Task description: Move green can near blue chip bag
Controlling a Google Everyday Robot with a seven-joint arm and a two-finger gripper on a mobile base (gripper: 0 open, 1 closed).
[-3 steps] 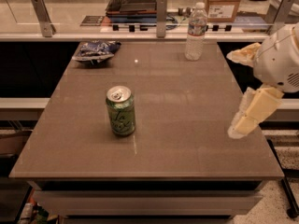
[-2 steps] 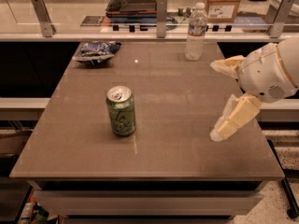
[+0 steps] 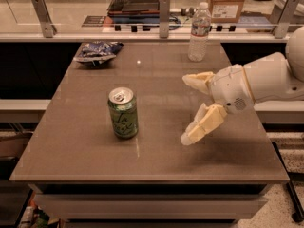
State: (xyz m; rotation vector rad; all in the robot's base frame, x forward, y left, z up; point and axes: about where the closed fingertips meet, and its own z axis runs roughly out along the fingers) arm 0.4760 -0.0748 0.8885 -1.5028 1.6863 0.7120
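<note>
The green can (image 3: 123, 113) stands upright on the brown table (image 3: 156, 170), left of centre, its silver top showing. The blue chip bag (image 3: 97, 51) lies crumpled at the table's far left corner, well behind the can. My gripper (image 3: 189, 109) reaches in from the right at about the can's height, a hand's width to the can's right. Its two pale fingers (image 3: 203, 124) are spread apart and hold nothing.
A clear plastic water bottle (image 3: 199, 26) stands at the table's far edge, right of centre. Behind the table runs a counter with metal posts (image 3: 164, 16), a dark tray (image 3: 137, 2) and a cardboard box (image 3: 227, 2).
My gripper has moved left across the table toward the green can. The can, bag and bottle have not moved.
</note>
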